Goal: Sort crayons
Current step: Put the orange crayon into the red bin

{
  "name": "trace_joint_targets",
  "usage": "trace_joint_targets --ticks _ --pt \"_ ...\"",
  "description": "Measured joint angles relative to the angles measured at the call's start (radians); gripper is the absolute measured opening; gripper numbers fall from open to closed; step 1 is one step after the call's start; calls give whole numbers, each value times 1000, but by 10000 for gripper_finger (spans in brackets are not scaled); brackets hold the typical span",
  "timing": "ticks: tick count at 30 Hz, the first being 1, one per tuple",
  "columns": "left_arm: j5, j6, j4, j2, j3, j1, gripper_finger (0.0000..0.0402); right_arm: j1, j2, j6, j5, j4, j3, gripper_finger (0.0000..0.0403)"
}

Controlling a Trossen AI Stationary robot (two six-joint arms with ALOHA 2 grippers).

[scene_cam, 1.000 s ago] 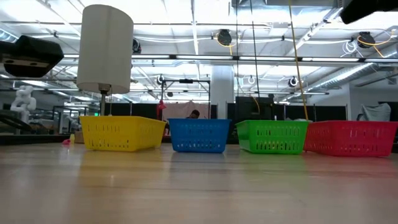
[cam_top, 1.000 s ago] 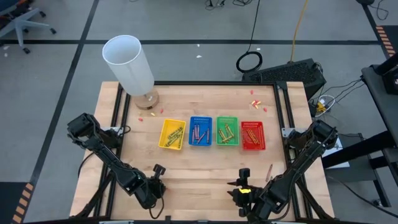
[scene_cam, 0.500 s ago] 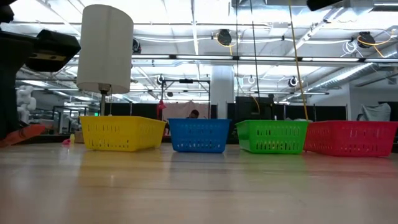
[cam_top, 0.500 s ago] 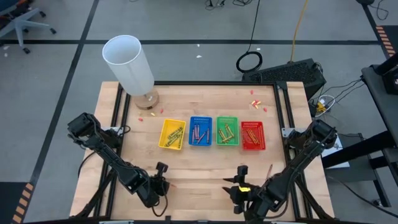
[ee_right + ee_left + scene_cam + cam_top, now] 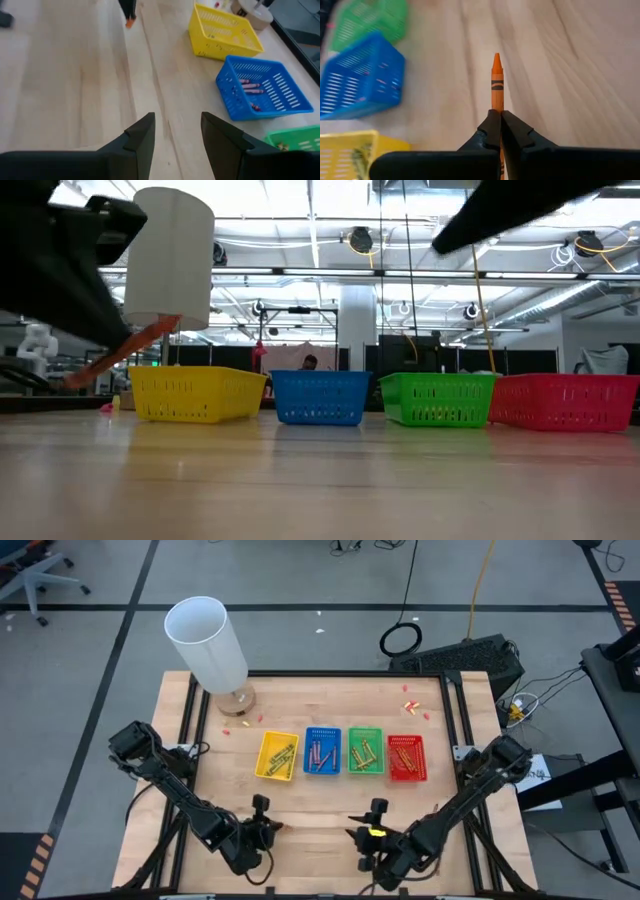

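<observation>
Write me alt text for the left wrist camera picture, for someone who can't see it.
The left gripper, its two dark fingers shut, holds an orange wax crayon pointing forward over the pale wooden table. Off to one side are a blue plastic tray, a green plastic tray and a yellow plastic tray's corner.

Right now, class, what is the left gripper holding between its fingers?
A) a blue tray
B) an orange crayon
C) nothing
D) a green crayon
B: the left wrist view shows the left gripper shut on an orange crayon whose tip points out past the fingers, above the wooden table.
</observation>
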Motion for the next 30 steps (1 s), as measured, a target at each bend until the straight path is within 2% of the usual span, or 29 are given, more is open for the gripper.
trace_joint_targets --ticks 8,14,22,27,30 --pt "-170 7 130 -2 24 0 1 -78 113 -42 26 86 0 144" --pt "-231 2 129 -3 60 0 1 -143 190 -84 -32 199 -1 144" --pt "-277 3 237 -3 71 0 1 -191 268 -321 -94 623 -17 144" --pt "-278 9 293 -3 71 0 2 -204 279 -420 -141 1000 -117 144" --pt "-278 9 304 -3 71 0 2 -212 279 -474 -220 1263 -190 144"
